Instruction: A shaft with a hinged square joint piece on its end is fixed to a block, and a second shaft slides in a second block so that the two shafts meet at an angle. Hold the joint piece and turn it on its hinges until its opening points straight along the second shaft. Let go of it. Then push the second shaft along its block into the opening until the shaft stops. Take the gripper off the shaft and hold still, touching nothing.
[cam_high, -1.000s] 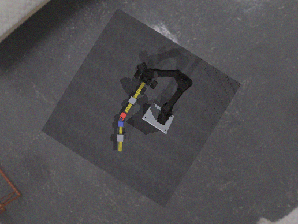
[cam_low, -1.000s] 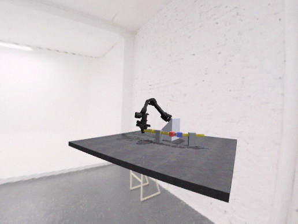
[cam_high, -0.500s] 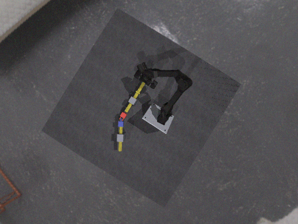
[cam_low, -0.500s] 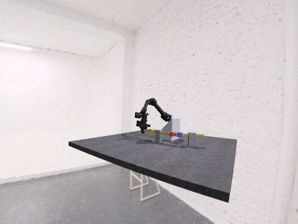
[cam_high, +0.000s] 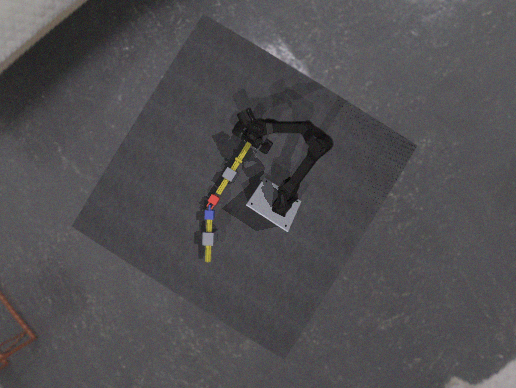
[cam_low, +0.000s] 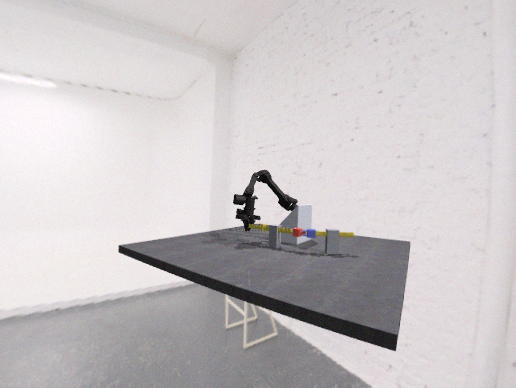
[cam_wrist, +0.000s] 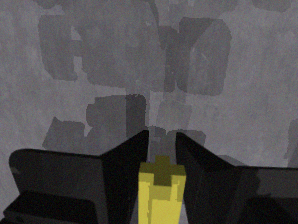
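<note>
The second shaft (cam_high: 243, 152) (cam_low: 286, 230) (cam_wrist: 160, 210) is yellow and runs through its grey block (cam_high: 229, 174) (cam_low: 274, 237). My gripper (cam_high: 251, 137) (cam_low: 247, 228) (cam_wrist: 162, 137) is shut on this shaft near its far end, with a finger on each side. The red joint piece (cam_high: 213, 200) (cam_low: 297, 232) faces the shaft's near end and looks turned in line with it. That shaft end is close to the red piece; I cannot tell whether it is inside. A blue piece (cam_high: 209, 214) (cam_low: 311, 233) joins the red one to the first yellow shaft (cam_high: 208, 254) (cam_low: 346, 234) in its grey block (cam_high: 208, 238) (cam_low: 332, 241).
The arm's light grey base (cam_high: 270, 212) (cam_low: 304, 220) stands beside the two shafts. All of it is on a dark square table (cam_high: 150, 200) (cam_low: 300, 280). A small collar (cam_high: 238, 160) sits on the second shaft between my gripper and its block.
</note>
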